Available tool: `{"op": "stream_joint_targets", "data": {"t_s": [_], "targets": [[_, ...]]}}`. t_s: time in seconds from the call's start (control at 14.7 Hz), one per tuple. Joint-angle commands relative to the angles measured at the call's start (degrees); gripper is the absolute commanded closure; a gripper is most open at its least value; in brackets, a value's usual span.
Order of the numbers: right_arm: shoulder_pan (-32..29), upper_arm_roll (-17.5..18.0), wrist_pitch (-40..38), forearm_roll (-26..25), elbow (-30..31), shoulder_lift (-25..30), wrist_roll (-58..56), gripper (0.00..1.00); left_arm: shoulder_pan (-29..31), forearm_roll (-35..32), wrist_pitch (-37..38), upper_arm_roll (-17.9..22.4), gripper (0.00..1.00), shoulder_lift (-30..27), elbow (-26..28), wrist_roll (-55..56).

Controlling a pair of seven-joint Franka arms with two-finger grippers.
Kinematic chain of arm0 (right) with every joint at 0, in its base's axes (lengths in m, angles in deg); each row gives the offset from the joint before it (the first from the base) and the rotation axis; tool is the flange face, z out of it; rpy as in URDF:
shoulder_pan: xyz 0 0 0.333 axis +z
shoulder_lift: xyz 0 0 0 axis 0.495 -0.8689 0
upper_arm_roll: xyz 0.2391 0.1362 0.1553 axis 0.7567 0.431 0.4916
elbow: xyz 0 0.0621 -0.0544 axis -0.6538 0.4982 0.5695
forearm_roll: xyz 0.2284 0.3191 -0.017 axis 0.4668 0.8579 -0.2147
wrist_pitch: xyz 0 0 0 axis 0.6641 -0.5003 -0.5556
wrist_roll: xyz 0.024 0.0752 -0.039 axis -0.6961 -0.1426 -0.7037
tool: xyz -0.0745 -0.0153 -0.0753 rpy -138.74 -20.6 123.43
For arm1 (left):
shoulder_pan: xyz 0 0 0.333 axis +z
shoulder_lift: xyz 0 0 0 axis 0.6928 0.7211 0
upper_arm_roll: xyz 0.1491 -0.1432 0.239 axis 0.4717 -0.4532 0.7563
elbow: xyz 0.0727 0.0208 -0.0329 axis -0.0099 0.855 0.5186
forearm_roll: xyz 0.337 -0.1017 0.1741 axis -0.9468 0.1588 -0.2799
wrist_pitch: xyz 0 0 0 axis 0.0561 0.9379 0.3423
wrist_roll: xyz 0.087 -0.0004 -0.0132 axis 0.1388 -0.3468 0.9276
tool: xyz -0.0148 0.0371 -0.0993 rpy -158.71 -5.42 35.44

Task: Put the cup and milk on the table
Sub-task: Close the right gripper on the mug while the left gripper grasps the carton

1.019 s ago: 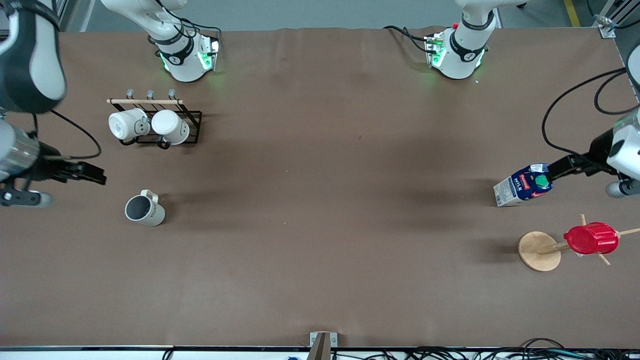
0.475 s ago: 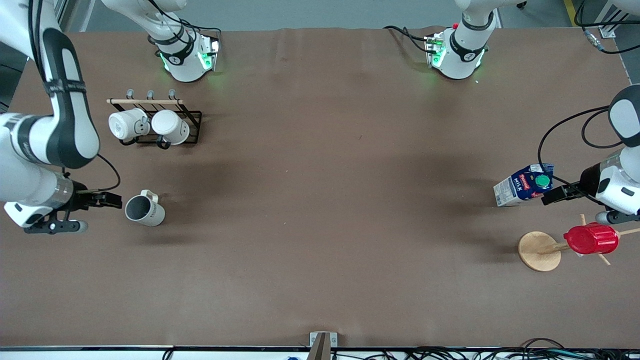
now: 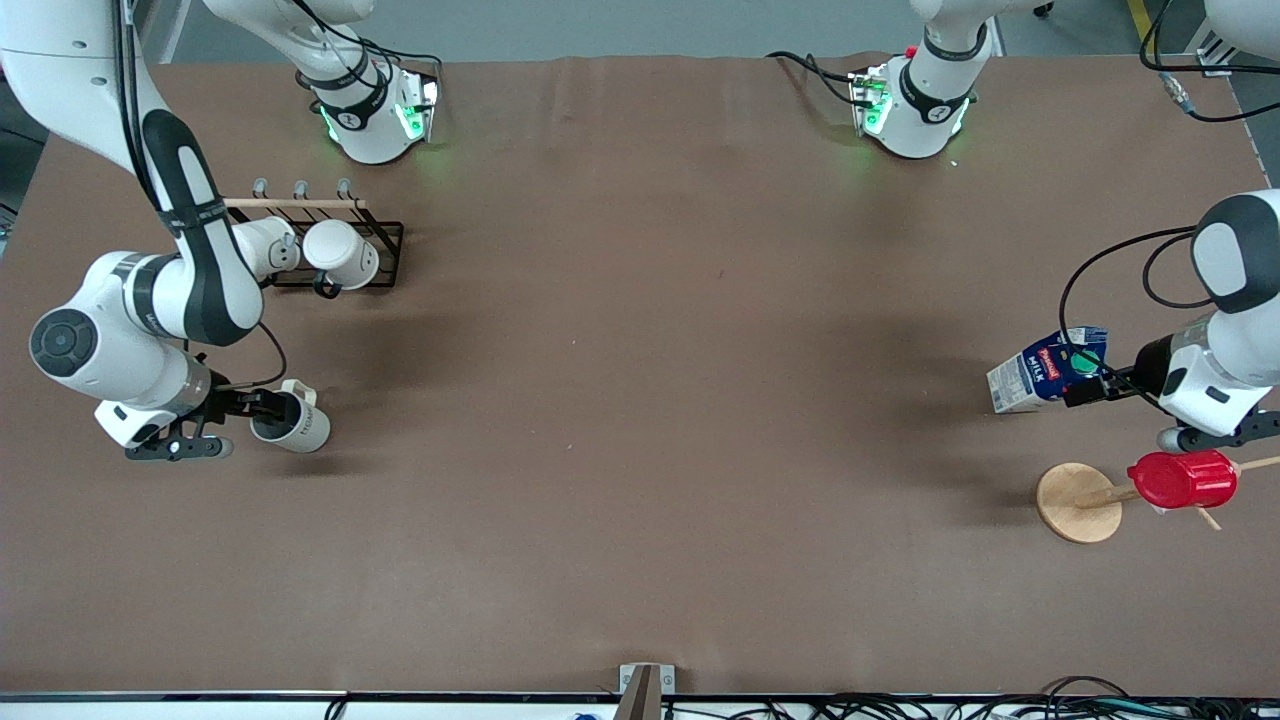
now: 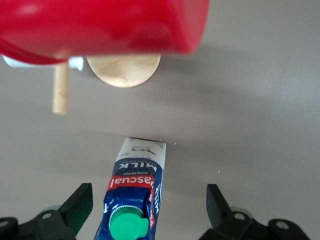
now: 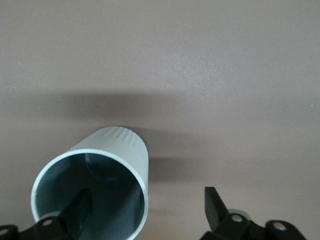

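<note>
- Both arms have closed in since the earlier frames: the right gripper (image 3: 268, 405) now sits at the rim of the cream-white ceramic mug (image 3: 292, 424), the left gripper (image 3: 1085, 387) at the blue and white milk carton (image 3: 1045, 369).
- Right gripper: spread wide, one finger (image 5: 80, 207) inside the mug's grey mouth (image 5: 92, 192), one outside; the mug stands on the matte brown table (image 3: 640, 400) near the right arm's end.
- Left gripper: wide open, fingers (image 4: 80, 202) flanking the carton's green-capped (image 4: 129, 227) top without touching; the carton stands near the left arm's end, beside the red ribbed cup (image 3: 1182, 479).

The cup (image 3: 293, 426) stands on the counter (image 3: 640, 450) toward the right arm's end, nearer the front camera than the mug rack (image 3: 330, 250). The milk (image 3: 1045, 370) stands toward the left arm's end (the wooden stand (image 3: 1078, 502) lies nearer the camera).
</note>
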Motion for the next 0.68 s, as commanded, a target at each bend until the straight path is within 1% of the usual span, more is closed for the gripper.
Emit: {"op": "stream_joint_targets", "data": {"t_s": [0.0, 0.14, 0.2, 0.27, 0.34, 0.41, 0.48, 0.54, 0.61], "targets": [[-0.4, 0.4, 1.7, 0.0, 0.8, -0.2, -0.5, 0.11, 0.0, -1.4, -1.8, -0.3, 0.00, -0.9, 3.1, 0.1], [-0.4, 0.4, 1.8, 0.3, 0.4, -0.8, -0.5, 0.25, 0.1, -1.5, -2.4, -0.2, 0.00, -0.9, 3.7, -0.2], [-0.4, 0.4, 2.9, 1.3, 0.4, -1.3, -0.5, 0.30, 0.2, -2.4, -2.4, -0.2, 0.00, -0.8, 3.8, -0.2], [-0.3, 0.4, 3.7, 2.0, 0.4, -1.5, -0.5, 0.35, 0.2, -4.3, -2.4, -0.3, 0.00, -0.9, 4.0, -0.2], [-0.3, 0.4, 3.7, 2.1, 0.4, -1.7, -0.5, 0.43, 0.2, -6.0, -2.4, -0.3, 0.00, -0.8, 4.0, -0.1], [-0.3, 0.4, 3.7, 2.2, 0.5, -1.7, -0.4, 0.59, 0.2, -6.1, -2.4, -0.3, 0.00, -0.8, 4.2, -0.1], [-0.3, 0.4, 3.3, 2.2, 0.4, -1.7, 0.0, 0.86, 0.2, -6.1, -2.4, -0.3, 0.00, -0.8, 4.4, -0.1], [-0.3, 0.4, 3.1, 2.5, 0.4, -1.6, 0.2, 0.99, 0.2, -6.1, -2.4, -0.4, 0.00, -0.9, 4.6, 0.3], [-0.4, 0.4, 3.1, 2.9, 0.4, -1.6, -0.3, 1.00, 0.2, -6.0, -2.4, -0.5, 0.00, -0.9, 4.6, 0.6]]}}
